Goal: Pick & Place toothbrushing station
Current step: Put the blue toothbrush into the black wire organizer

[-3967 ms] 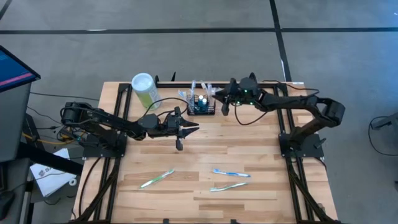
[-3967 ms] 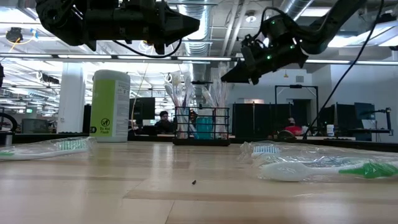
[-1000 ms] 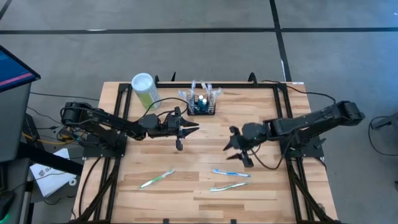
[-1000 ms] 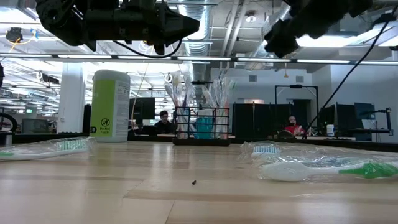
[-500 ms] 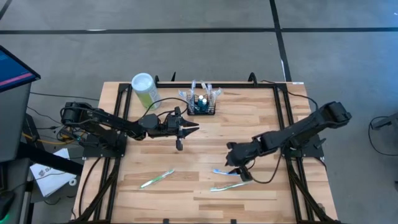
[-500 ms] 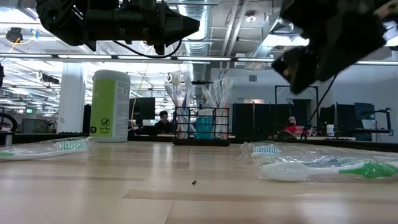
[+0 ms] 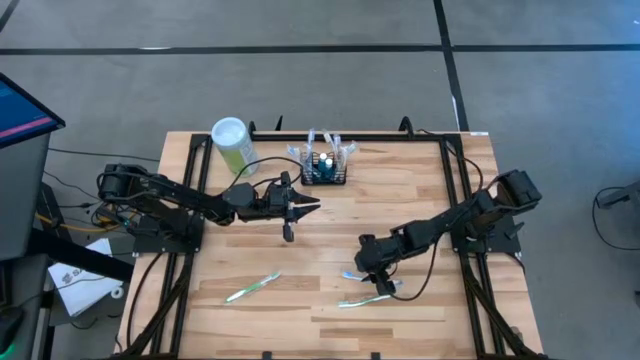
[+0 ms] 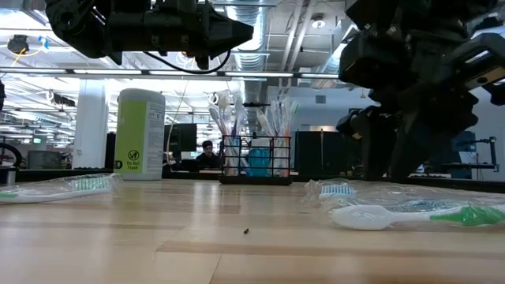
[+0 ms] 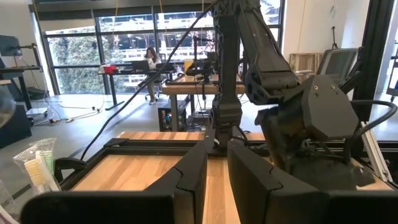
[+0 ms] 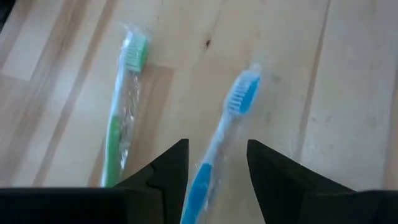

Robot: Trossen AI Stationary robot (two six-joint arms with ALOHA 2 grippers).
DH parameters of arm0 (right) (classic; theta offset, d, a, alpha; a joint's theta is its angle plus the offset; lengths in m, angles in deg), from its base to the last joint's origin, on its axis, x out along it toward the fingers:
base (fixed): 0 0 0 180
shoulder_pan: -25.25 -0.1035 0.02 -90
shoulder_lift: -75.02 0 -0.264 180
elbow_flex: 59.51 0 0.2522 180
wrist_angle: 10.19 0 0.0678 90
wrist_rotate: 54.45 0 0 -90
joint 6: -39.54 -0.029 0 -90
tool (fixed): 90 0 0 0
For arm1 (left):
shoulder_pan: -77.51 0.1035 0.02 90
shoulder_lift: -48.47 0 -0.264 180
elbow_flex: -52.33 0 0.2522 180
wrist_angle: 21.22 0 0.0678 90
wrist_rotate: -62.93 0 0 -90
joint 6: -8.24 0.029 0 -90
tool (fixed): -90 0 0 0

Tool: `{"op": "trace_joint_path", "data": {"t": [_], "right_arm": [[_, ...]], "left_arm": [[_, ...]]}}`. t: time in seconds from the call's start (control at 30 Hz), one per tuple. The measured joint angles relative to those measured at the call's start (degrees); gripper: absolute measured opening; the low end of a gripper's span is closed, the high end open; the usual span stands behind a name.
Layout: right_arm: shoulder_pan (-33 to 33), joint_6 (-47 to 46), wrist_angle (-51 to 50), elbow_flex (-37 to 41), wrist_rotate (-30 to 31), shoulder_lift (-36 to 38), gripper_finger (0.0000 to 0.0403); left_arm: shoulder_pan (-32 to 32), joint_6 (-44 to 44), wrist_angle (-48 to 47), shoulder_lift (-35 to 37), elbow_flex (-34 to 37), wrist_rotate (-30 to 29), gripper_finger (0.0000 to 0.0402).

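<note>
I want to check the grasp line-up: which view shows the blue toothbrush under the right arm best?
The right wrist view: the blue toothbrush lies between the right tool's open fingers, bristles clear. The high view shows only a sliver of it beside that tool; the low view shows its wrapped head; the left wrist view misses it.

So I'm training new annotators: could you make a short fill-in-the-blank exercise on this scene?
1. The right tool straddles the wrapped ____ toothbrush.
2. The wrapped green toothbrush lies on the ____.
3. The pale-green cylinder has a ____ lid.
4. The black wire-mesh basket stands at the table's ____ edge.

Missing: blue; table; white; far
</note>
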Motion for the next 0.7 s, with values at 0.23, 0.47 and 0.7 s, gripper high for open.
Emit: {"op": "trace_joint_path", "data": {"t": [0.23, 0.47, 0.7], "right_arm": [[-0.28, -1.41, 0.70, 0.00, -0.05, -0.34, 0.0140], [-0.26, -1.42, 1.56, 0.00, -0.02, -0.34, 0.0133], [-0.26, -1.41, 1.96, 0.00, -0.02, -0.34, 0.0132]], "left_arm": [[0.00, 0.00, 0.00, 0.00, 0.00, 0.02, 0.0058], [0.01, -0.13, 0.00, 0.00, 0.00, 0.01, 0.0058], [0.02, -0.13, 0.00, 0.00, 0.00, 0.02, 0.0058]]}}
